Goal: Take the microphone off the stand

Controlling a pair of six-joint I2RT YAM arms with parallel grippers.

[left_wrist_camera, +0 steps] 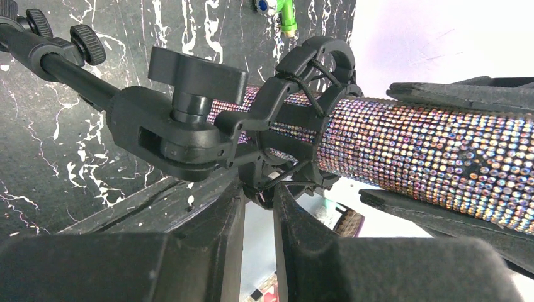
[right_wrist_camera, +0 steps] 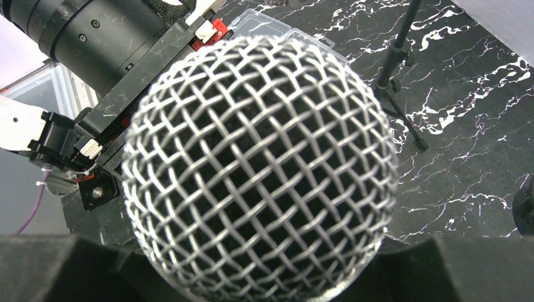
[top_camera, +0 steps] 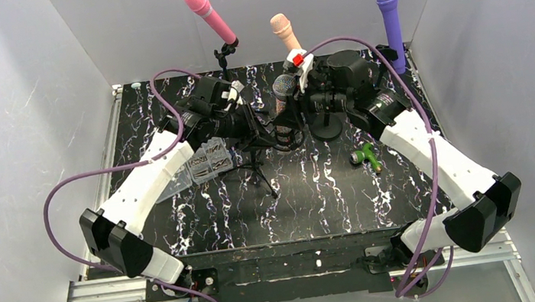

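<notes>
Microphone [left_wrist_camera: 434,148] sits in clip [left_wrist_camera: 310,94], frame centre; right gripper [top_camera: 296,109] clamps its body, left gripper [left_wrist_camera: 259,211] pinches clip beside knob [left_wrist_camera: 192,78].

Robotics lab test cell, plainly. Closed in on three sides by plain pale panels [top_camera: 6,114]. Built on a frame of aluminium rail [top_camera: 105,294] along the near edge, topped with a black marble-print tabletop [top_camera: 317,206]. Left arm [top_camera: 145,181] and right arm [top_camera: 434,153] bolted side by side at that edge, trailing loose purple cables [top_camera: 46,213]. Set out like staged props rather than working gear: pink microphone [top_camera: 209,15], peach microphone [top_camera: 282,27], purple microphone [top_camera: 392,28] and a mesh-headed microphone [top_camera: 283,85] in a black clip stand [left_wrist_camera: 189,126], plus a clear plastic box [top_camera: 204,162] and a small green object [top_camera: 367,158].
</notes>
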